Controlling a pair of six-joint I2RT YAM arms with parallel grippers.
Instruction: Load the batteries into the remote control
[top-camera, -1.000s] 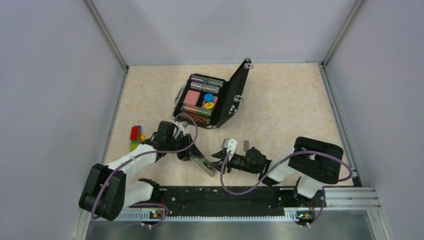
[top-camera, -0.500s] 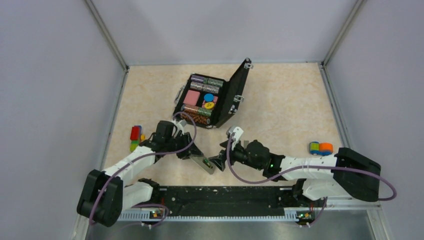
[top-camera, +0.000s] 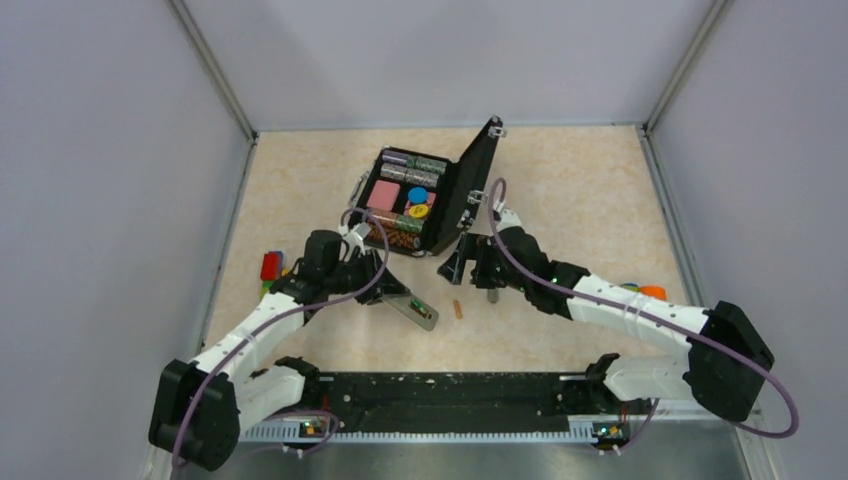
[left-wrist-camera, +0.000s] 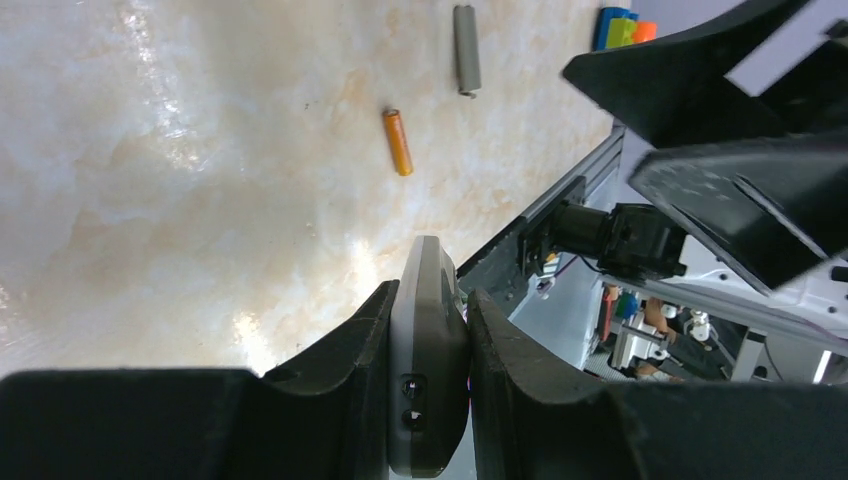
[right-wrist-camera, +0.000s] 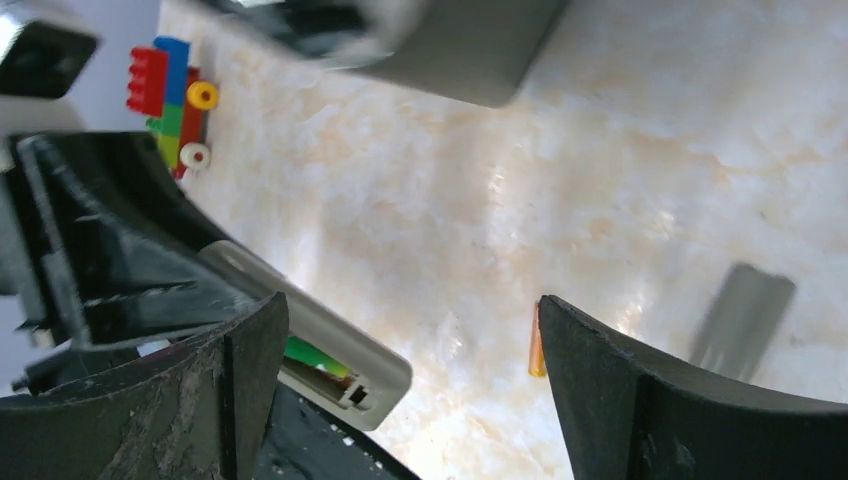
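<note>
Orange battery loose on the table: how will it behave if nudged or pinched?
Likely rolls: the orange battery is a thin smooth cylinder lying on its side on the glossy table. Probably light, so a glancing touch from the open right pincer could flick it away. Looks rigid; should not bend in a grip.

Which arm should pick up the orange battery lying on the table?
The right one. Its gripper is open and empty and hovers near the orange battery. The left gripper is shut on the remote, so it is busy holding that.
</note>
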